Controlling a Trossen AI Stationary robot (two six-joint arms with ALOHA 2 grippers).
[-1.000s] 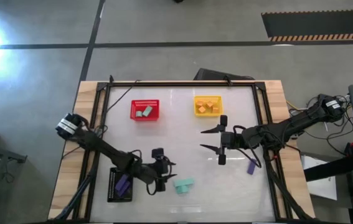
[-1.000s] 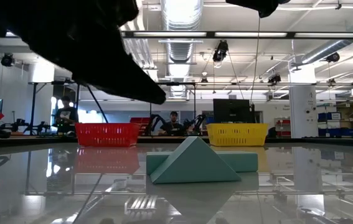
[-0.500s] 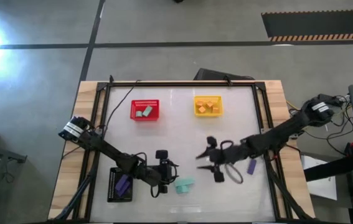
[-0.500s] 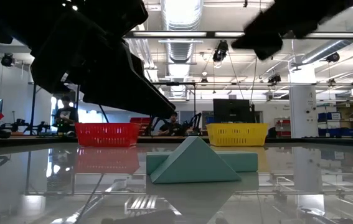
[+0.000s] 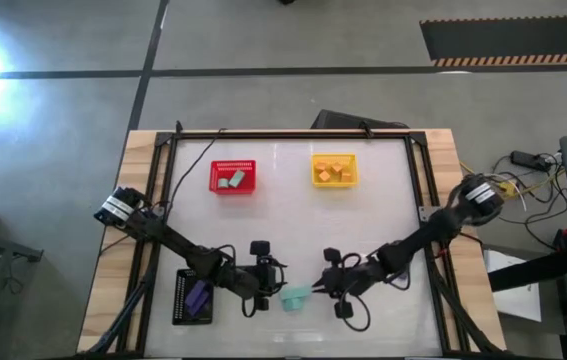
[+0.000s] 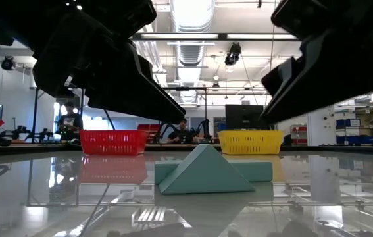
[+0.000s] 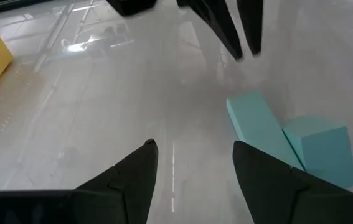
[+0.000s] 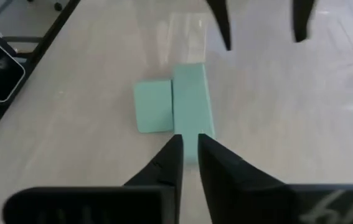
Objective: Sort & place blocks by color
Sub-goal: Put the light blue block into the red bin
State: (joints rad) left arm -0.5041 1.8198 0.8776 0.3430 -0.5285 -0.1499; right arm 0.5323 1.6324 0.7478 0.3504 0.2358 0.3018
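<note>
Two teal blocks lie side by side on the table near its front edge: a long bar and a wedge. My left gripper stands open just left of them, and they lie ahead of its fingers. My right gripper is just right of them and shut. Its tips hover over the near end of the bar. In the low view both grippers hang clear above the blocks.
A red basket holding teal blocks and a yellow basket holding orange blocks stand at the far side. A black basket holding purple blocks sits at the near left, beside my left arm.
My right gripper has travelled from the table's middle toward the near edge and to the left, ending beside the teal blocks, and has shut on the way. My left gripper has shifted slightly toward the teal blocks. The blocks have stayed where they were.
</note>
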